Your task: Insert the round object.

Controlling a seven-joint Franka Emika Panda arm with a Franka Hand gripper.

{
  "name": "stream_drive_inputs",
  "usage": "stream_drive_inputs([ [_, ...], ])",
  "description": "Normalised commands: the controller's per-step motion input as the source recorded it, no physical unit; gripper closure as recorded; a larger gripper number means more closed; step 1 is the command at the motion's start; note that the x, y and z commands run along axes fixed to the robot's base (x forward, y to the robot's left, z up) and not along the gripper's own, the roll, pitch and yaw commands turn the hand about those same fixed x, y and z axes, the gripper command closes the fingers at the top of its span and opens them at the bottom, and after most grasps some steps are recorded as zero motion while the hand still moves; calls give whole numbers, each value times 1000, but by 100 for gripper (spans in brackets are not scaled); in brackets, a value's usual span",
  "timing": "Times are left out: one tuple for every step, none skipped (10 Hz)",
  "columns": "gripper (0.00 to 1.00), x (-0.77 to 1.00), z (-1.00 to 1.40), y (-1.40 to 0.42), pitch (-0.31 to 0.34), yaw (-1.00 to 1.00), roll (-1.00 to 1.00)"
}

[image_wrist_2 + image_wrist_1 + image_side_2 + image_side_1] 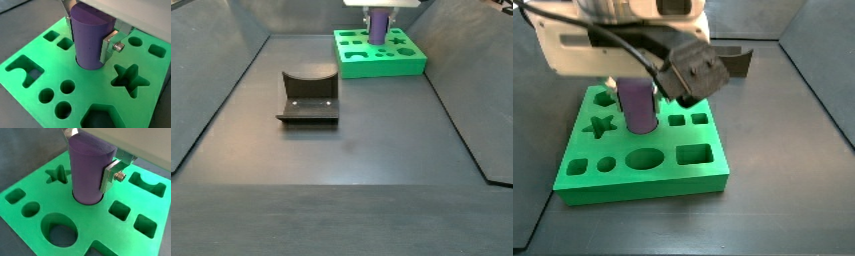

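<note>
Pincer (90,158) clasped purple cylinder (90,170), base entering round hole in green board (100,225) (insertion step); next: push down, release

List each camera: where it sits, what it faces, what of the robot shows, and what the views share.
Wrist view: rides above the end effector, looking down on the purple cylinder entering the green board; a silver finger shows.
Wrist view: same mount, opposite side; cylinder, star hole.
Side view: close to the board, looking down; arm and end effector show.
Side view: far across the floor; fixture nearer, board beyond.
Shared: cylinder and board.
</note>
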Motion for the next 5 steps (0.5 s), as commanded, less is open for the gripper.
stream_drive_inputs([
  [100, 0, -1000, -169, -67, 103, 137],
  [100, 0, -1000, -277, -74, 60, 94],
  [100, 0, -1000, -380, -50, 17, 64],
  [100, 0, -1000, -206, -114, 34, 0],
  [100, 0, -569, -100, -187, 0, 0],
])
